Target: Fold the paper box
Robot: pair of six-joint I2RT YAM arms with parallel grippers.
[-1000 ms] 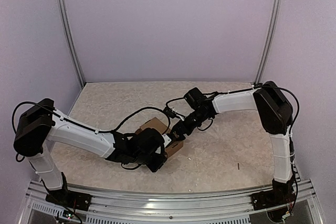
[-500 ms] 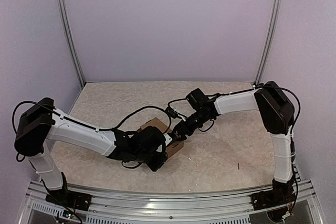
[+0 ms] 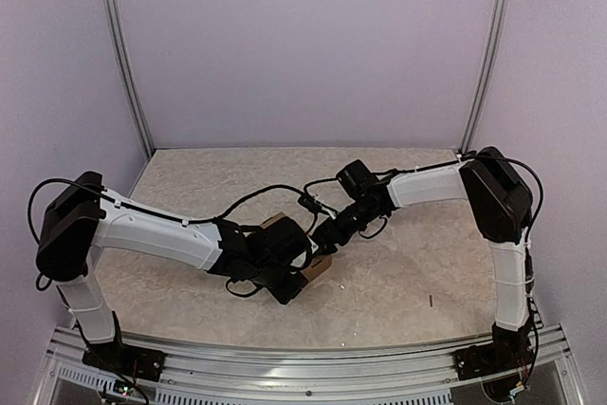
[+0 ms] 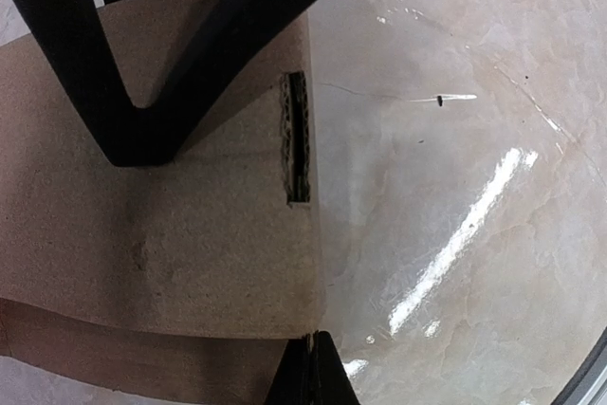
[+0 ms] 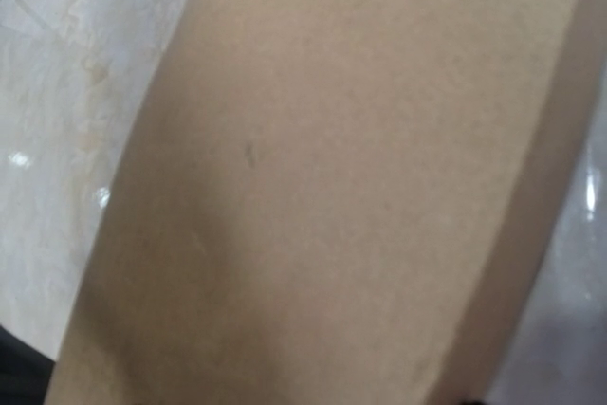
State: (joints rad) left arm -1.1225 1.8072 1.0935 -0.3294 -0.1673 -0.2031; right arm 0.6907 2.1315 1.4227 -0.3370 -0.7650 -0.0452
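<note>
Lying near the middle of the table (image 3: 398,263), a brown paper box (image 3: 320,266) is seen from above, mostly covered by two robot arms that meet over it. Only two patches of cardboard are left showing, one at the far left and one at the near right, so its long axis appears to run on that diagonal.

The left claw (image 4: 142,130) is reached in from the near-left side. Its two black fingers are shut together, with the tips at the edge of a flat cardboard panel. Whether a thin edge is pinched between them cannot be told. A short slot (image 4: 298,139) is cut into the panel above the fingertips in the left wrist view, close to the panel's edge, beyond which the glossy tabletop is seen.

The right claw (image 3: 325,237) is brought in from the far-right side, opposite the left one. Its wrist view is almost filled by blurred cardboard, so the box is judged to sit directly in front of it and very close. Its fingers are not shown clearly, but they are apart.

Only the left claw is thus closed at the box, and the right one seems better placed to push a panel while the left pins the box down.
</note>
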